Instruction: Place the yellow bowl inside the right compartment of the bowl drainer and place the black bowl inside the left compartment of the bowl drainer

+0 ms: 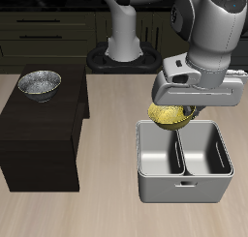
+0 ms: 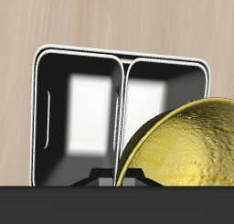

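**Bowl transfer: yellow bowl held over drainer**

Black bowl sits on the dark cabinet, well apart from the drainer and untouched; judged, it is reserved for the second placement.

Centre of the exterior view: the gripper carries the yellow bowl, gripped at its rim and hanging tilted. The bowl is above the drainer's back edge, over the well that shows on the cabinet side. Neither well holds anything yet. The tilt follows from the rim grip, and the raised position lets the bowl pass over the drainer wall before it is lowered.

The arm sits above the far well.

Limits of view:
- Fingers are hidden behind the gripper body and bowl; closure on the rim is inferred from the suspended bowl.
- Wrist view shows the yellow bowl cut off at the frame edge, covering part of one well of the drainer.
- The gap between bowl and drainer rim cannot be judged.
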